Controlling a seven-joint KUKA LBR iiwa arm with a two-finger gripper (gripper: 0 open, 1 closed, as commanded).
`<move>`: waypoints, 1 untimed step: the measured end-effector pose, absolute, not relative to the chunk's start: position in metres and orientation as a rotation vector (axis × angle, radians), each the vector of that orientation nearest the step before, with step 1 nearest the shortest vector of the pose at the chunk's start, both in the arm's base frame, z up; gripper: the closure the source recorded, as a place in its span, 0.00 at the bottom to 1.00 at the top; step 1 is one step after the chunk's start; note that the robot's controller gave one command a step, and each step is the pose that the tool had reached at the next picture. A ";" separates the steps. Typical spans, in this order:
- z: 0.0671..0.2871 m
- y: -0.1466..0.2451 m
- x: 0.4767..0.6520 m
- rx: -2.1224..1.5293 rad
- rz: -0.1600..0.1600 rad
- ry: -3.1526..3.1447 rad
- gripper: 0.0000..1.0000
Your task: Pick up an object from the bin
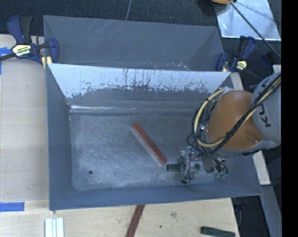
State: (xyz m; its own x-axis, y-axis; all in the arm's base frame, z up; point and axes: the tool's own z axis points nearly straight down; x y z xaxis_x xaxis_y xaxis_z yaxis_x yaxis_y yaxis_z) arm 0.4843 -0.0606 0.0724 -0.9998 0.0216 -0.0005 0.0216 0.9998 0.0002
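A: Bin [60,132] surface?
B: Grey metal. Floor dull, speckled w/ scuffs. Back wall streaked w/ dark vertical scratches below a pale band. Sloped walls on all sides.
A: Contents?
B: One reddish-brown flat stick [148,142], lying diagonal at mid-floor, upper end twd back-left, lower end twd front-right. Also a tiny dark speck [91,172] on floor at front-left, well apart from stick.
A: Gripper [187,169]?
B: Low over floor nr front-right corner, just beside stick's lower end. Touching or apart: can't tell. Open or shut, holding anything or not: can't tell either. Orange cover [233,120] & looped cables [203,117] on wrist above it.
A: Room?
B: Dark floor beyond bin's back rim.
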 end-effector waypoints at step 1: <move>0.140 -0.055 0.499 -0.037 0.000 3.143 1.00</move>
State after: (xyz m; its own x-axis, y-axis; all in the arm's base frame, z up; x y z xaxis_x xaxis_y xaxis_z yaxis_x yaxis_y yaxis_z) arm 0.4995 -0.0552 0.1398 -0.9997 -0.0236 0.0019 -0.0236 0.9997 -0.0001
